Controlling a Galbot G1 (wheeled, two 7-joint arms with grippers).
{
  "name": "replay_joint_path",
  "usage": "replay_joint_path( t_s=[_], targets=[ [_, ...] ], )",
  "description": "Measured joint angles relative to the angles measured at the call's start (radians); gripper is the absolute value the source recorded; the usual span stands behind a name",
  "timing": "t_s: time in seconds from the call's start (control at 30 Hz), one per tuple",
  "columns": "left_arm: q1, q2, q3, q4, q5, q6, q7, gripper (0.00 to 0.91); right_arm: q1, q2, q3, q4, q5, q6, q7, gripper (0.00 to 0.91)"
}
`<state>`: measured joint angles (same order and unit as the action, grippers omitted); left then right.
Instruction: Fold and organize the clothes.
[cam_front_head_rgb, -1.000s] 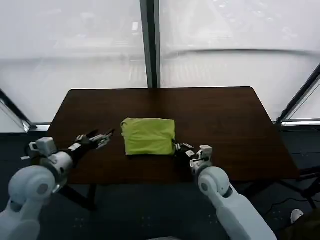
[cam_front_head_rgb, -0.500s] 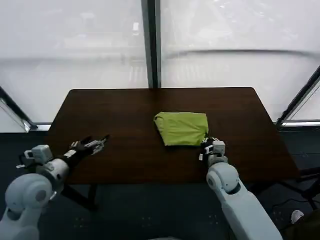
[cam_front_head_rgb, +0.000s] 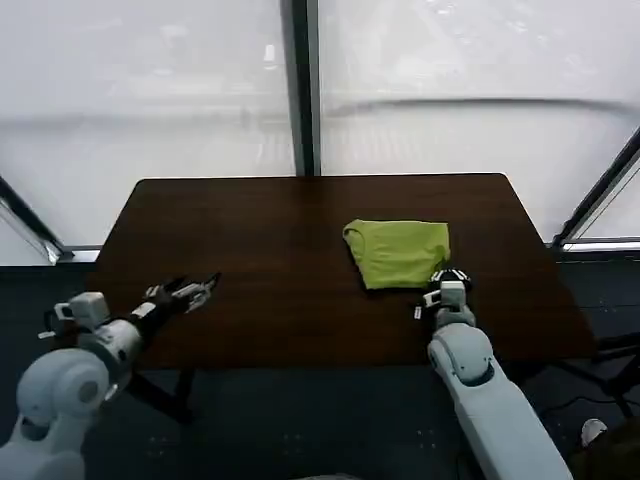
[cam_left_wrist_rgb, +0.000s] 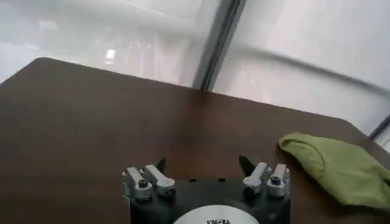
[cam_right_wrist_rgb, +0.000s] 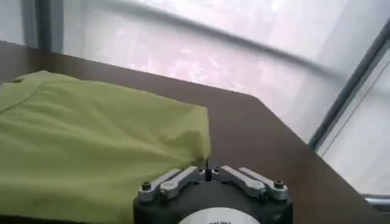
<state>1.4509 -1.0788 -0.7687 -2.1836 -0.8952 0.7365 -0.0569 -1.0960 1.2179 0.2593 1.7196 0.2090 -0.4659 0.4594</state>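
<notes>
One folded T-shirt (cam_front_head_rgb: 399, 253) lies right of centre on the table (cam_front_head_rgb: 250, 230), its near right corner pinched in the right gripper (cam_front_head_rgb: 447, 278) just below, while the open-fingered left gripper (cam_front_head_rgb: 198, 289) waits far left.

Left gripper (cam_left_wrist_rgb: 204, 167) low over dark brown wooden surface (cam_left_wrist_rgb: 91, 122), jaws spread wide apart, nothing between them. Two dark fingertips (cam_left_wrist_rgb: 247, 163) point out toward far edge of surface. Lime-green T-shirt (cam_left_wrist_rgb: 338, 167) lies folded on surface, off to one side of gripper and apart from it, rumpled rounded edge nearest gripper. Beyond surface: frosted window panes (cam_left_wrist_rgb: 91, 30) split by dark vertical frame post (cam_left_wrist_rgb: 220, 36).
</notes>
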Motion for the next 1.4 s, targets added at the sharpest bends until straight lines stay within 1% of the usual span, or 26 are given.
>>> replay_joint_path(
  t_s=[0.1,0.2,0.53,0.7,0.87,1.0,1.23,1.4],
  targets=[
    [0.004,-0.001,-0.005,0.001,0.001,-0.002,0.0,0.878,0.016,0.008,-0.005,-0.033,-0.034,0.013,0.001,0.0],
    [0.005,-0.005,-0.005,0.007,0.005,-0.011,0.001,0.878,0.027,0.009,-0.008,-0.061,-0.042,0.016,0.001,0.0],
    [-0.023,-0.007,0.024,0.032,0.014,-0.023,0.002,0.878,0.034,0.027,-0.019,-0.095,-0.042,0.017,-0.002,0.0],
    [-0.027,-0.007,0.029,0.043,0.017,-0.025,0.002,0.878,0.037,0.044,-0.042,-0.094,-0.038,0.014,-0.003,0.0],
    [-0.027,-0.01,0.03,0.048,0.019,-0.027,0.003,0.878,0.021,0.051,-0.07,-0.07,-0.005,-0.008,-0.001,0.0],
    [-0.027,-0.011,0.031,0.05,0.021,-0.028,0.003,0.878,0.011,0.059,-0.095,-0.044,0.023,-0.011,-0.01,0.0],
    [-0.009,-0.011,0.018,0.037,0.022,-0.028,0.002,0.878,0.037,0.097,-0.175,-0.032,0.076,0.014,-0.136,0.0],
    [0.009,-0.014,0.005,0.025,0.032,-0.028,0.0,0.878,0.058,0.146,-0.24,-0.051,0.074,0.019,-0.15,0.0]
  ],
)
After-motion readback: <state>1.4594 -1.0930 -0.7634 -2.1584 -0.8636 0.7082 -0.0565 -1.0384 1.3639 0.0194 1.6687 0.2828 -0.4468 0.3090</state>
